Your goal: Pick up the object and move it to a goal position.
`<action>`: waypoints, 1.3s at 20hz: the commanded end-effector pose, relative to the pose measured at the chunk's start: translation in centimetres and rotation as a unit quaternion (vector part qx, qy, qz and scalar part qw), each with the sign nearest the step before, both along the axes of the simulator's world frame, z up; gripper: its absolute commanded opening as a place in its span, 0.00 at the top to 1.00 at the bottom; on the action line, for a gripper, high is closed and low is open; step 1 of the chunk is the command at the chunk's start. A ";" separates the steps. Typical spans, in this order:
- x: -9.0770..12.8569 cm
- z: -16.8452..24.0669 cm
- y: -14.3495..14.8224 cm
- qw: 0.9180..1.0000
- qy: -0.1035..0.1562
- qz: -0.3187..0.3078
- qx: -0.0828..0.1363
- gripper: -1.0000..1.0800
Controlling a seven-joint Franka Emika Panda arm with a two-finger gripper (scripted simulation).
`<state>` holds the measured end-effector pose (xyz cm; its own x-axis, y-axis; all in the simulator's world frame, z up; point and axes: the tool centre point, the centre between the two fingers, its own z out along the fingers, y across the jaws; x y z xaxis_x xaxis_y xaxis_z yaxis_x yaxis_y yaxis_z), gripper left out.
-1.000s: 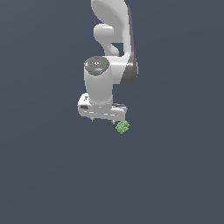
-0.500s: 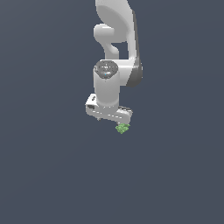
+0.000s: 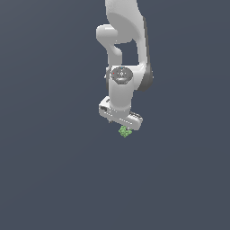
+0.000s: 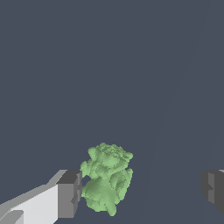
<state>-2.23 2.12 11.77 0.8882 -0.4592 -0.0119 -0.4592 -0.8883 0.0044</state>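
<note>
The object (image 3: pixel 125 131) is a tiny bright green lumpy thing on the dark grey floor. In the exterior view it pokes out just under the lower edge of my white gripper (image 3: pixel 121 126), which hangs straight down over it. In the wrist view the object (image 4: pixel 106 179) lies between the two grey fingertips, touching or almost touching one pad (image 4: pixel 69 194) and far from the other pad (image 4: pixel 213 187). The gripper (image 4: pixel 141 191) is open wide and holds nothing.
A plain dark grey floor (image 3: pixel 54 179) fills both views. The white arm (image 3: pixel 123 31) rises above the gripper toward the exterior view's top.
The gripper has moved to the exterior view's right and a little lower, so it now sits over the green object. The object has not moved.
</note>
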 end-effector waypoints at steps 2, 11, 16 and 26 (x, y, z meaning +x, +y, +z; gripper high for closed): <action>-0.6 -0.8 1.3 0.999 -0.002 -0.036 0.000 0.04; -1.7 -2.2 3.4 0.995 -0.005 -0.101 -0.001 0.04; -2.0 -2.6 3.9 0.993 -0.006 -0.118 -0.002 0.04; -2.1 -3.5 4.1 0.993 -0.006 -0.120 -0.002 0.04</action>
<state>-4.31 6.19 8.65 0.7530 -0.6580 0.0002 -0.6580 -0.7530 -0.0005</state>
